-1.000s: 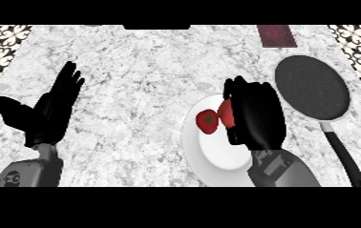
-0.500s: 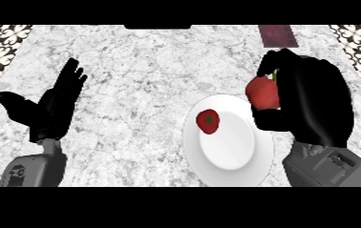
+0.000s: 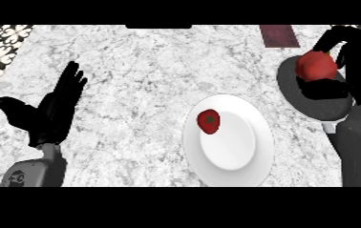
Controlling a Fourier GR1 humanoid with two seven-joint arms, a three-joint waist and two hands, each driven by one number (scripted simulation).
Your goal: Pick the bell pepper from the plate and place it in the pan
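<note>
A red bell pepper (image 3: pixel 317 66) hangs over the far part of the dark grey pan (image 3: pixel 310 107) at the right edge. My right hand (image 3: pixel 328 88) is shut on the pepper, with fingers curling over its top and more of the hand under it. The white plate (image 3: pixel 236 150) lies left of the pan, near the middle front. A small red fruit with a green stalk (image 3: pixel 208 120) lies on the plate's far left part. My left hand (image 3: pixel 53 110) rests open at the left, fingers up, far from the plate.
A dark maroon block (image 3: pixel 278 35) lies at the counter's back edge, just left of the pan. A black object (image 3: pixel 158 26) shows at the back middle. Patterned tiling (image 3: pixel 14 36) fills the far left corner. The pan's handle (image 3: pixel 330 127) points toward me.
My right hand closed on the pepper at the plate, lifted it and carried it right and away, over the pan. The small red fruit stays on the plate. The left hand barely moved.
</note>
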